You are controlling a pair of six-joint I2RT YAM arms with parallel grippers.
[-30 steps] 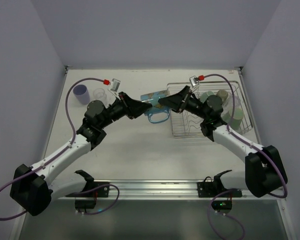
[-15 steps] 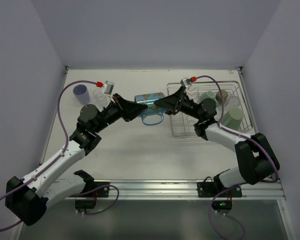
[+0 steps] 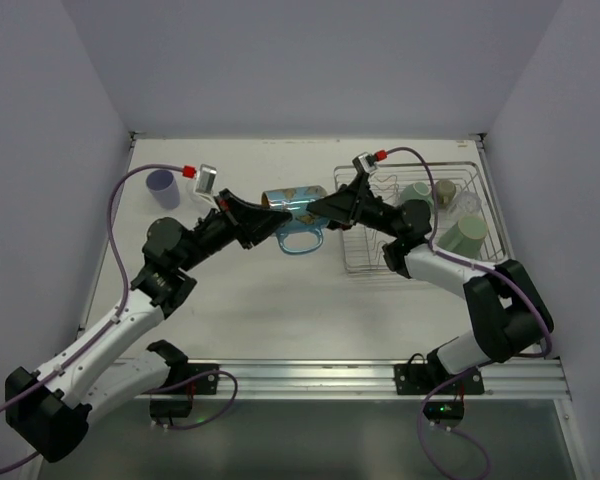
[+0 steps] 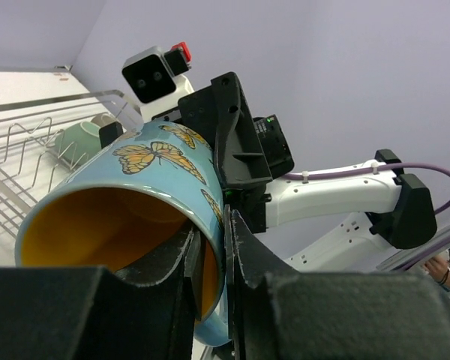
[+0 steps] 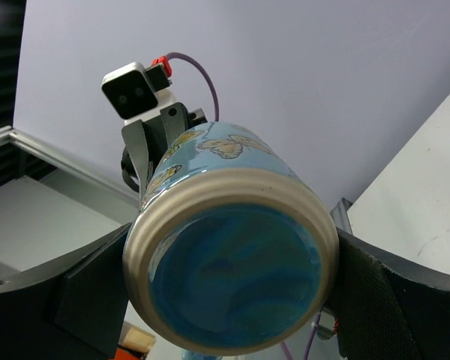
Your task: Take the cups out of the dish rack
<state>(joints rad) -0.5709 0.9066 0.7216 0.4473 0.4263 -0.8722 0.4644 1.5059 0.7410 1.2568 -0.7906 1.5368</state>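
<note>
A blue cup [image 3: 292, 200] with butterflies and an orange inside hangs on its side above the table, between the two arms. My left gripper [image 3: 266, 215] is shut on its rim, one finger inside and one outside [image 4: 214, 225]. Around the cup's base [image 5: 232, 161] stands my right gripper [image 3: 321, 207], open [image 5: 232, 283], a finger close on either side. The wire dish rack [image 3: 410, 167] at the right holds a pale green cup [image 3: 463, 235], a green one [image 3: 415, 192], a small olive-brown one [image 3: 445, 190] and a clear glass [image 3: 468, 205].
A lavender cup [image 3: 162, 187] stands on the table at the far left. The rack's zigzag dividers [image 4: 30, 142] run to the right of the held cup. Walls close the table in at the back and on both sides.
The left jaws have closed onto the blue cup's rim and the right jaws have spread wider. The cup and both grippers have shifted a little to the left.
</note>
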